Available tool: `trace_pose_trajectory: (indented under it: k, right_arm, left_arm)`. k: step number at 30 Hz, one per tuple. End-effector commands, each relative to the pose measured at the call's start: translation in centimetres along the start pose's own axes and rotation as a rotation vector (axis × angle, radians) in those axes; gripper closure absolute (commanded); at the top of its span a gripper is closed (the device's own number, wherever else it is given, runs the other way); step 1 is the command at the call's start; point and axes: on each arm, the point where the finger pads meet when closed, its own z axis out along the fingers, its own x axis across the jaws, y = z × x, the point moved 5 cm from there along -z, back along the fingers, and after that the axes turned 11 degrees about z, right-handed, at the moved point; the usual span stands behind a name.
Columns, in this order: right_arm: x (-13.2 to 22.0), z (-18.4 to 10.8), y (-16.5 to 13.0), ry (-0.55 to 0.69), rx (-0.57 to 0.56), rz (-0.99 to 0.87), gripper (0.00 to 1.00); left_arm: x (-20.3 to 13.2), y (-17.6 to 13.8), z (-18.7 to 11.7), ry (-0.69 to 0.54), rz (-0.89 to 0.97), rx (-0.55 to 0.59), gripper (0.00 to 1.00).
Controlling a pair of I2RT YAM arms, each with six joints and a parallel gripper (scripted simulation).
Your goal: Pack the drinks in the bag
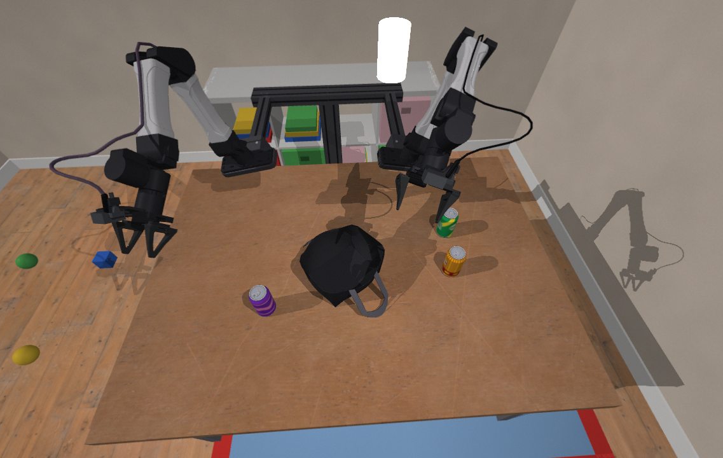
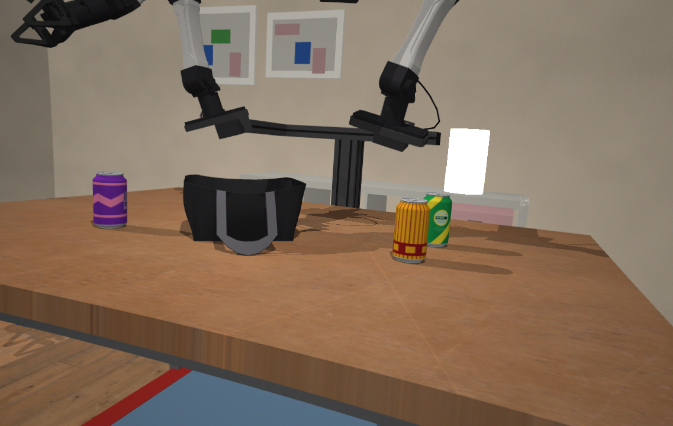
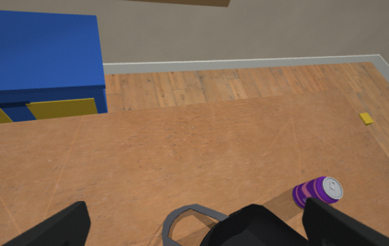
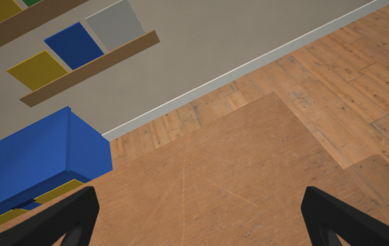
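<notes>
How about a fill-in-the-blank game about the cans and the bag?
1. There are ____ cans standing on the wooden table.
2. The lone can, away from the other two, is mostly the color ____.
3. The bag is the color ____.
4. The left end effector and the right end effector are both ____, not shut.

Missing words: three; purple; black; open.

We count three cans (image 1: 262, 301) (image 1: 453, 264) (image 1: 446, 226) (image 2: 109, 201) (image 2: 411, 230) (image 2: 441, 219) (image 3: 310, 193), one bag (image 1: 333, 256) (image 2: 246, 212) (image 3: 256, 232), one table (image 1: 352, 364) (image 2: 275, 296) (image 3: 146, 154) (image 4: 215, 164), one lamp (image 1: 393, 49) (image 2: 467, 161) and two robot arms (image 1: 156, 97) (image 1: 469, 56) (image 2: 190, 36) (image 2: 423, 31).
</notes>
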Motion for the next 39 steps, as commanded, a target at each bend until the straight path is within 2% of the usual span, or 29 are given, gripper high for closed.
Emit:
trace_pose_trajectory:
  k: [1, 2, 5, 8, 12, 13, 15, 19, 20, 21, 22, 24, 28, 29, 39]
  right_arm:
    - [2.8, -2.5, 2.5, 0.104, 0.000, -0.058, 0.00]
    - [3.2, -3.0, 3.0, 0.123, -0.008, -0.067, 0.00]
    - [4.4, -4.7, 4.6, 0.176, -0.035, -0.093, 0.00]
    - [5.6, -6.6, 6.1, 0.229, -0.063, -0.120, 0.00]
    - [6.2, -7.5, 6.7, 0.260, -0.069, -0.139, 0.00]
    - [6.6, -8.5, 7.4, 0.281, -0.089, -0.147, 0.00]
    - [6.9, -9.2, 7.5, 0.302, -0.082, -0.164, 0.00]
    - [7.3, -10.1, 8.2, 0.317, -0.103, -0.166, 0.00]
    - [7.1, -9.5, 7.8, 0.303, -0.087, -0.164, 0.00]
    - [6.5, -9.0, 7.8, 0.269, -0.100, -0.154, 0.00]
    - [6.9, -10.5, 9.7, 0.287, -0.174, -0.130, 0.00]
    - [7.3, -11.1, 11.4, 0.307, -0.254, -0.112, 0.00]
    - [7.3, -10.7, 11.1, 0.304, -0.243, -0.116, 0.00]
    - [7.0, -9.7, 9.4, 0.296, -0.182, -0.129, 0.00]
    - [7.0, -9.8, 9.7, 0.294, -0.197, -0.123, 0.00]
  left_arm:
    - [2.8, 2.9, -1.4, 0.062, -0.060, -0.198, 0.00]
    - [3.9, 3.8, -2.0, 0.088, -0.070, -0.235, 0.00]
    - [6.3, 4.0, -2.8, 0.153, -0.094, -0.287, 0.00]
    - [9.0, 5.7, -5.1, 0.231, -0.110, -0.386, 0.00]
    - [10.5, 5.6, -5.1, 0.270, -0.119, -0.400, 0.00]
    - [11.1, 4.9, -5.0, 0.288, -0.125, -0.397, 0.00]
    - [12.4, 6.4, -8.0, 0.344, -0.120, -0.482, 0.00]
    - [13.5, 6.1, -8.7, 0.381, -0.124, -0.489, 0.00]
    - [13.3, 5.1, -7.5, 0.368, -0.131, -0.447, 0.00]
    - [13.2, 5.2, -7.6, 0.366, -0.132, -0.433, 0.00]
    - [13.6, 7.4, -10.1, 0.396, -0.120, -0.514, 0.00]
    - [13.8, 7.6, -10.4, 0.409, -0.119, -0.526, 0.00]
    - [13.7, 7.4, -9.6, 0.397, -0.121, -0.510, 0.00]
    - [13.8, 4.4, -7.5, 0.401, -0.104, -0.348, 0.00]
    - [15.0, -0.2, -7.5, 0.419, 0.311, 0.061, 0.00]
